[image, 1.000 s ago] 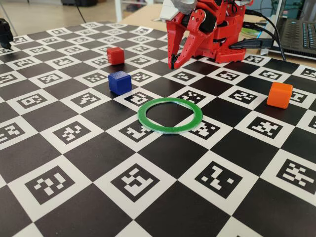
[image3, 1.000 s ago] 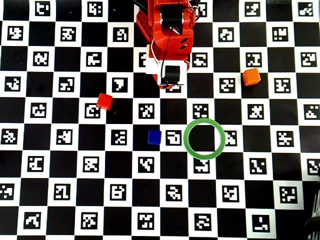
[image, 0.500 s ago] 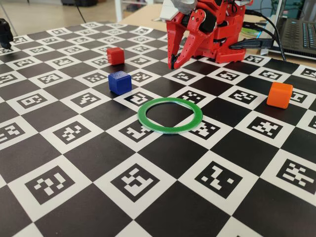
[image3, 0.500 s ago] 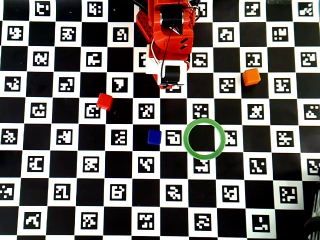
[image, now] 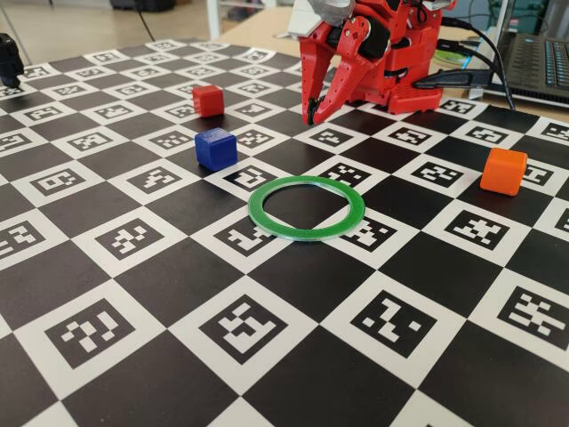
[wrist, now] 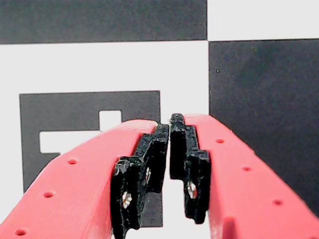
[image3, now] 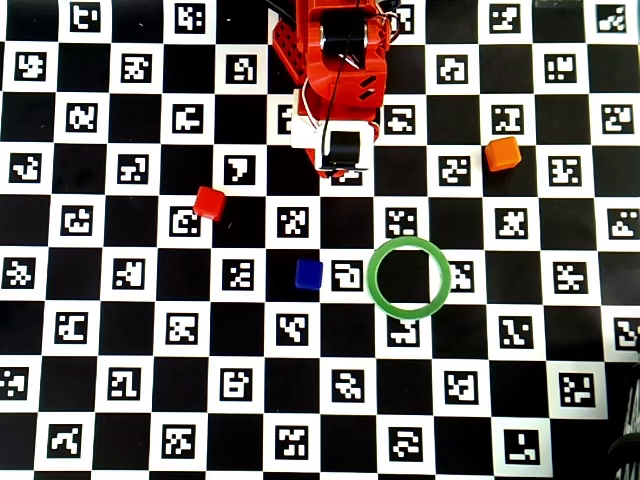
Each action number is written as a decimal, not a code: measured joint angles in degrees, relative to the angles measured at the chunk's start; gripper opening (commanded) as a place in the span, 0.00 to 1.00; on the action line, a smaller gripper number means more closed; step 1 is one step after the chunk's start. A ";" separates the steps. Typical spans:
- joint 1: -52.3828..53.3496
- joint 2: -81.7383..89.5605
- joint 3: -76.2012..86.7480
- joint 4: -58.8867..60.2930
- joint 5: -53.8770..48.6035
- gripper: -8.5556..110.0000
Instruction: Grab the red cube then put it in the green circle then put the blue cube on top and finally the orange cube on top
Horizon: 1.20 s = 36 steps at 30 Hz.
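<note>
Red arm [image: 373,53] folded back over its base, wrist bent down. Tool [image: 311,116] pointing down at table [image: 267,356], tips just above it. Black pads [wrist: 154,159] pressed together at tips, nothing between, in wrist view.

In the overhead view the blue cube [image3: 309,274] sits just left of the green circle [image3: 409,278], the red cube [image3: 209,202] farther up-left, the orange cube [image3: 503,154] up-right, all apart

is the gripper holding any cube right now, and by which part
Nothing is held. The gripper is shut on empty air above the board; the red cube, blue cube and orange cube sit apart on it.
</note>
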 measured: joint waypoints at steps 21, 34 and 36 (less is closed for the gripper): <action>0.00 0.00 0.00 0.00 0.00 0.04; -0.09 0.00 0.00 0.00 0.09 0.04; 0.62 0.00 0.00 0.00 -0.35 0.04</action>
